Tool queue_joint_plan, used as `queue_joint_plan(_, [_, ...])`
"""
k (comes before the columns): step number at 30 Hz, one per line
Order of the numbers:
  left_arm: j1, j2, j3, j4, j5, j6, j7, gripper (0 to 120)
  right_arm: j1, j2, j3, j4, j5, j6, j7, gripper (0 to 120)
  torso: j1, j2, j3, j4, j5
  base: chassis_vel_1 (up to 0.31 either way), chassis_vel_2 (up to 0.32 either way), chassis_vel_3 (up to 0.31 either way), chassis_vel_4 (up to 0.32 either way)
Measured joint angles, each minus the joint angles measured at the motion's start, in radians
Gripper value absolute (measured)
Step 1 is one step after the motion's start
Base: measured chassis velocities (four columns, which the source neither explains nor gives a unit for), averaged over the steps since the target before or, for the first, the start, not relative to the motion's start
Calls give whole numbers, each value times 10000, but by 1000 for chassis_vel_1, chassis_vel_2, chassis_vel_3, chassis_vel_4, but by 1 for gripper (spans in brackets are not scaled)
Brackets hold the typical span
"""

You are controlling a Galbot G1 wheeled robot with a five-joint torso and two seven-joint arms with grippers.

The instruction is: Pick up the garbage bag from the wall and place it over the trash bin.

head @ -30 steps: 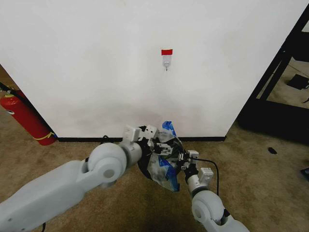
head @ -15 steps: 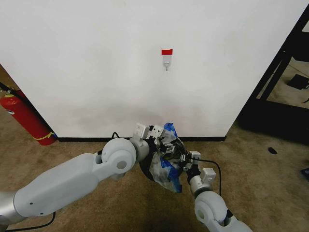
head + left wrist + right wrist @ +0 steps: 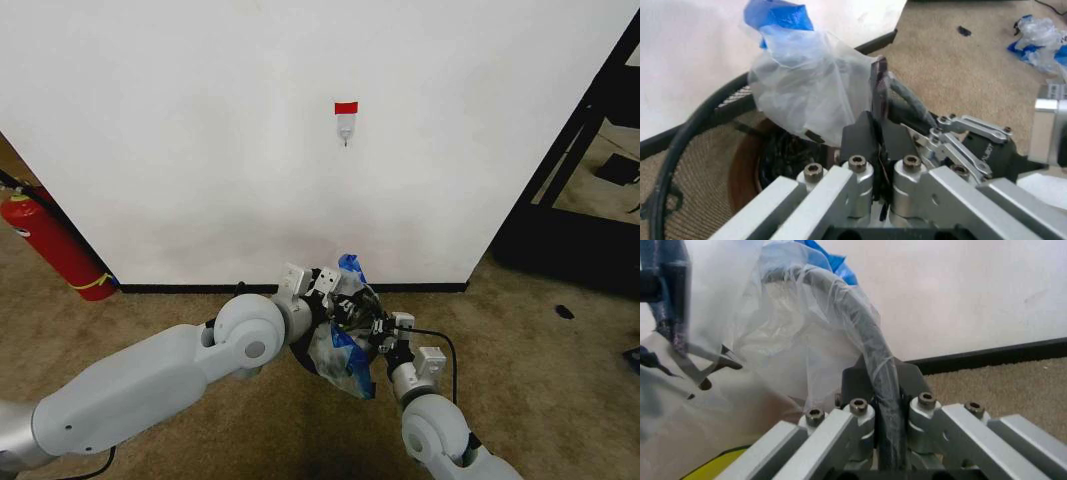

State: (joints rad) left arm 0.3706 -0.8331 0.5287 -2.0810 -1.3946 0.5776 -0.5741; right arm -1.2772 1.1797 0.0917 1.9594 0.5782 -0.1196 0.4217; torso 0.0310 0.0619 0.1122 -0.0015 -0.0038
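The garbage bag (image 3: 342, 358), thin translucent plastic with blue print, hangs bunched over the trash bin, which is largely hidden behind it and my left arm in the head view. My left gripper (image 3: 338, 300) is shut on a fold of the bag (image 3: 807, 90) just above the bin's black rim (image 3: 687, 135), over its mesh wall. My right gripper (image 3: 377, 335) is shut on bag film (image 3: 773, 340) draped over the rim (image 3: 863, 330), with the rim running between its fingers. The wall (image 3: 200, 120) stands right behind the bin.
A small white hook (image 3: 345, 128) under red tape sits bare on the wall. A red fire extinguisher (image 3: 55, 250) leans at the left, and a black frame (image 3: 580, 130) stands at the right. Another crumpled bag (image 3: 1040, 40) lies on the carpet.
My left arm has moved down and to the right, bringing its gripper closer to the bag's top by the wall. The bag has sagged slightly. The right gripper has barely moved.
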Motion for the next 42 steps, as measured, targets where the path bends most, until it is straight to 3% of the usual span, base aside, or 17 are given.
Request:
queue_joint_plan(9, [311,223,-634,57,1,-104,-134,0,-108,10,139,124,47,61,-14,0,0,0,0,0,0,0,0,0,0])
queue_joint_plan(21, [1224,1308,-2441,-112,-128,-257,50,0,-151,-68,381,93,407,349,-136,0,0,-1,0,1,-1,0,0,0,0])
queue_joint_plan(34, [2677,2164,-3946,116,13,-251,392,0,-716,-369,740,360,762,1869,-2561,0,0,-1,0,-1,0,0,0,0,0])
queue_joint_plan(42, [3711,2854,-4624,-311,47,-262,614,0,-635,-466,1031,491,1680,2014,-2625,0,-1,-1,-1,3,0,0,0,0,0])
